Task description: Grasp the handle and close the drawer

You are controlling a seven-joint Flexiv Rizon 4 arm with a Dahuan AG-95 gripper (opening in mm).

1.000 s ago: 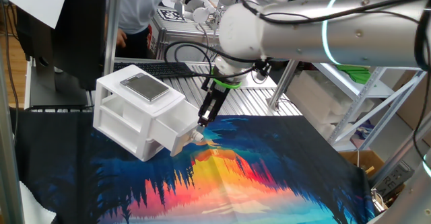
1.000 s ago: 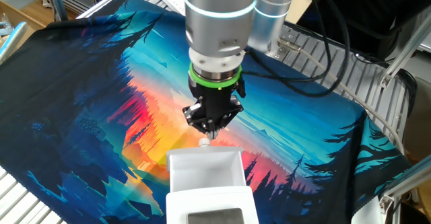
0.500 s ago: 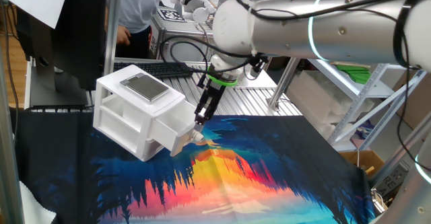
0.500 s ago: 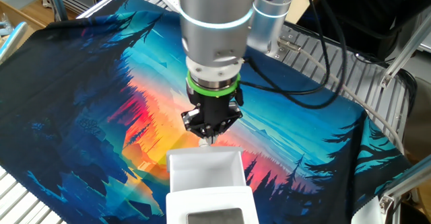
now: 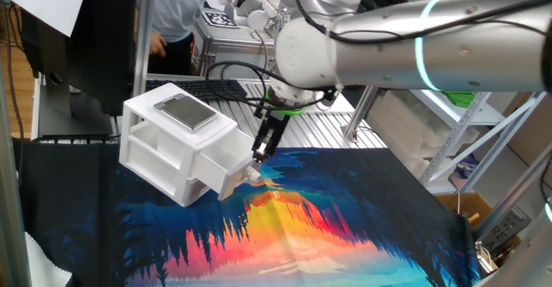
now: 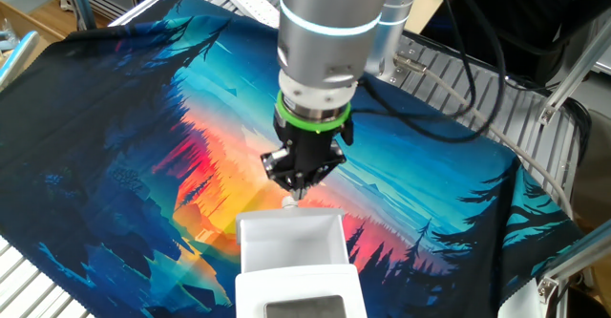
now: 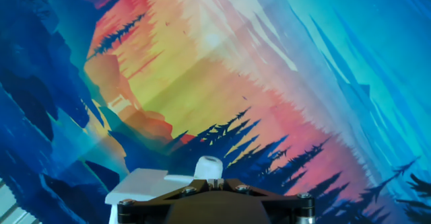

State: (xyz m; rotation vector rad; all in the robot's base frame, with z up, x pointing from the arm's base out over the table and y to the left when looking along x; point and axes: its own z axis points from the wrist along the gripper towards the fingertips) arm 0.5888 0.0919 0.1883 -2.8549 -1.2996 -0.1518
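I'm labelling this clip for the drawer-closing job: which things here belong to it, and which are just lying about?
Part of the job:
- gripper, shut, pointing down at the knob
- handle, small white knob
- drawer, pulled out of the white cabinet

Just lying about:
- forest-print cloth
- keyboard behind the cabinet
- grey plate on the cabinet top

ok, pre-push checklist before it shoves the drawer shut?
1. Gripper closed: ok, fingers together.
2. Gripper on the white knob: no, the shut tips are just clear of it.
3. Drawer open and needing the push: ok, it sticks out of the cabinet.
4. Gripper pointing down over the knob: ok.
5. Cloth flat under the drawer: cannot tell, hidden there.
6. Drawer empty, nothing to jam: ok, the other fixed view shows a bare inside.
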